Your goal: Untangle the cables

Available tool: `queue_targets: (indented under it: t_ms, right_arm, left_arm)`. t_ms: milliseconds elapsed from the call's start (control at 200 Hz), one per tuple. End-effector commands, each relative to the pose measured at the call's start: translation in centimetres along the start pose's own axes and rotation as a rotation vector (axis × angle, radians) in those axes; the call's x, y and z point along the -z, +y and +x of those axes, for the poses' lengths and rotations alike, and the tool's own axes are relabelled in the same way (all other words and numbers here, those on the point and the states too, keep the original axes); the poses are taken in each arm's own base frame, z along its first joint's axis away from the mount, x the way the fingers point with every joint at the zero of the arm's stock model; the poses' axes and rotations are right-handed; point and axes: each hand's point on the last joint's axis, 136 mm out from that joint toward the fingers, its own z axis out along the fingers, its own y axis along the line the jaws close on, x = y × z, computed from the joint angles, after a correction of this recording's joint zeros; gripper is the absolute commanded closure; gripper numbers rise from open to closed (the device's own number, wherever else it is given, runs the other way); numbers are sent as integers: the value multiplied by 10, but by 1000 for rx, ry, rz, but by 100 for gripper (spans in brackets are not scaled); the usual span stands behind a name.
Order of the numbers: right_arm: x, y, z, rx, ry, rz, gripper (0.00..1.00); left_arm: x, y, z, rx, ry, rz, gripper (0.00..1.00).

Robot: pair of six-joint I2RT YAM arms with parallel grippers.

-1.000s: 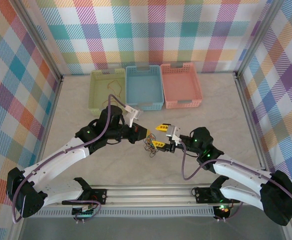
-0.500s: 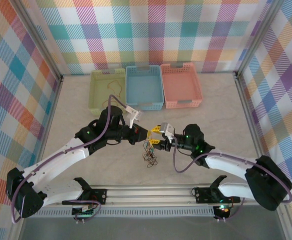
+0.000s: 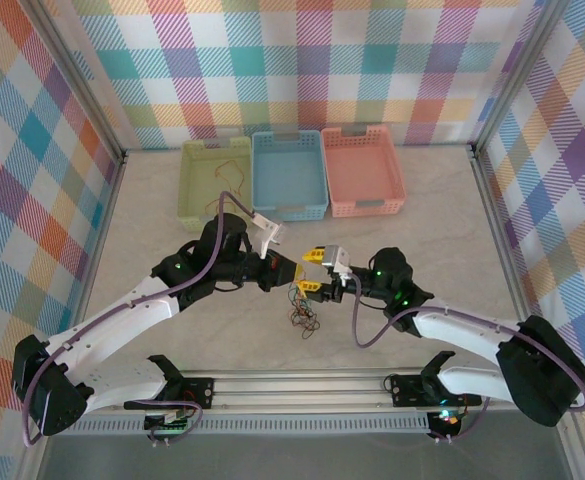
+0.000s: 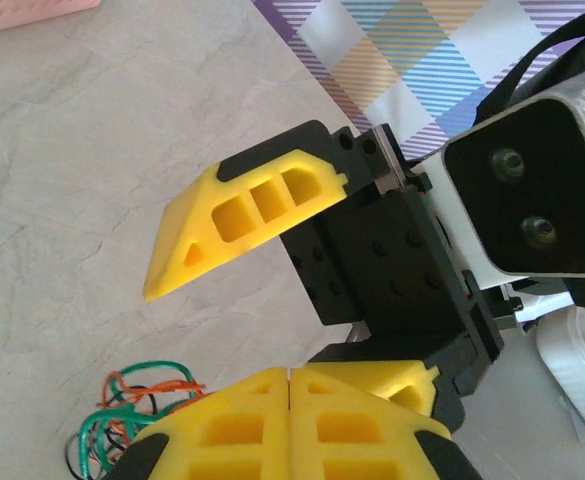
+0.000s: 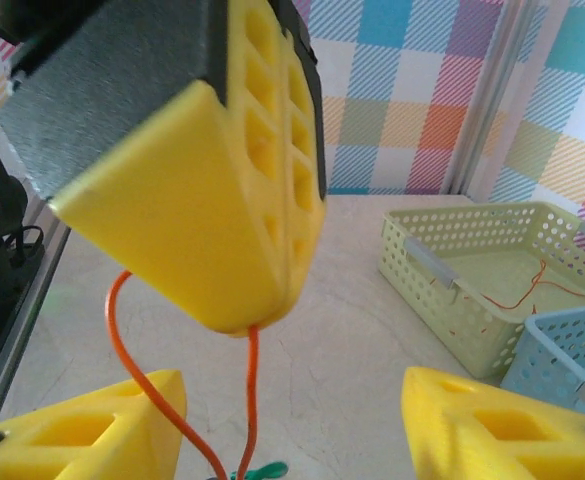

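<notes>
The cables (image 3: 302,312) are a small tangle of orange, green and black wire hanging down to the table under the two grippers. My left gripper (image 3: 292,272) is shut on an orange cable (image 5: 250,400), whose loop runs down from its closed fingertips (image 5: 242,290). My right gripper (image 3: 308,271) faces it, open, with one finger on either side of that loop and touching nothing. In the left wrist view the tangle (image 4: 122,415) lies left of my shut left gripper (image 4: 288,385). My right gripper (image 5: 292,430) shows a wide gap.
Three baskets stand side by side at the back: green (image 3: 185,190), blue (image 3: 290,212) and pink (image 3: 365,209). A loose orange wire (image 3: 227,170) lies in the green basket (image 5: 452,290). Checked walls close in the table.
My right gripper has moved left, up to the left gripper's fingertips. Its jaws stayed about as far open. The left gripper has stayed shut, and the tangle now hangs a little lower.
</notes>
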Motion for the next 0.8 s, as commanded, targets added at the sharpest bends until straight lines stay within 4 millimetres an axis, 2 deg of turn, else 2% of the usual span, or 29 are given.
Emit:
queue_targets:
  t_ms: [0,330,490,795]
  right_arm:
    - [6,12,-4,44,-13,-43,39]
    - [21,10,-22,78,-55,19,39]
    - [26,3,-27,76,-70,73,46]
    - [20,-6,-19,41,-46,109,58]
  left_arm:
    - [4,-8,0,-48,-20,20,100]
    - [3,-9,4,-73,-29,44,100]
    - [2,-11,5,-82,-33,64,100]
    - [-1,-17,4,-84,-24,100,100]
